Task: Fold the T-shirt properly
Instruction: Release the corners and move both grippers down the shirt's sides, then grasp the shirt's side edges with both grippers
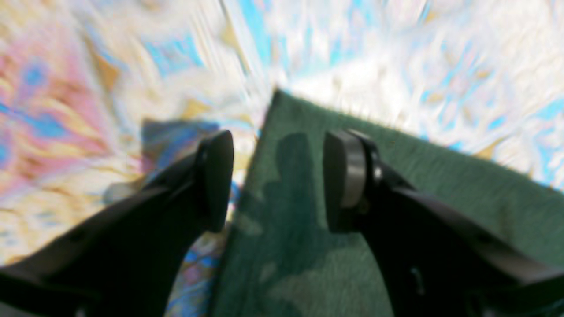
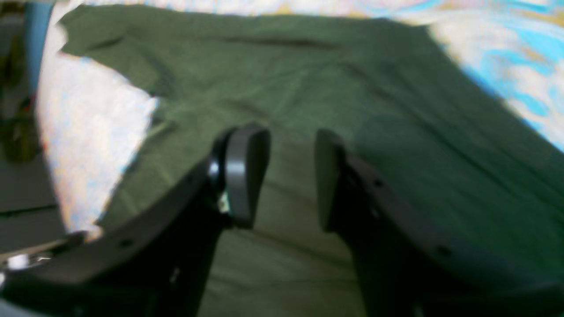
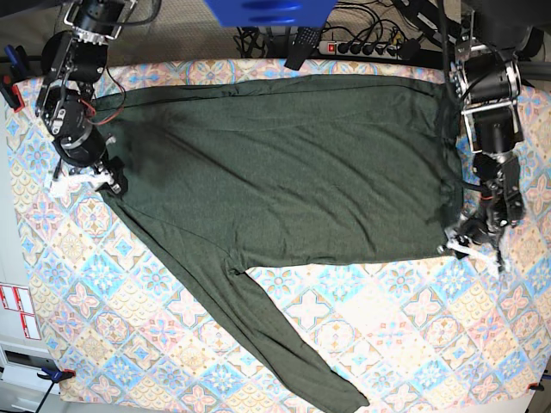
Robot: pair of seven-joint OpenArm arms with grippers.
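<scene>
The T-shirt [image 3: 284, 163] lies spread nearly flat across the worktop [image 3: 413, 344], which is covered with a patterned cloth. Its body runs the width of the base view, and one long sleeve [image 3: 267, 327] trails diagonally toward the near edge. The far sleeve is already folded in along the body's far edge: the body is still spread out with a few soft creases, and the near sleeve has not been brought in. So the task looks partly done. The near sleeve still needs to be tucked across the body and the body then doubled over, which I judge to be most of the work.

On the left of the base view, the right end effector [image 3: 102, 176] sits at the shoulder end of the shirt, where the sleeve branches off. In its wrist view, the right end effector [image 2: 291, 171] has its two fingers parted with a clear gap. Green fabric fills the space below, but nothing is pinched between them. Whether the tips touch the cloth I cannot tell, because the picture is blurred.

On the right of the base view, the left end effector [image 3: 472, 241] is at the lower corner of the hem. Its wrist view shows the left end effector [image 1: 278, 180] spread wider. It straddles the shirt's straight edge, with one finger over the patterned cloth and the other over the green fabric. It grips nothing.
</scene>
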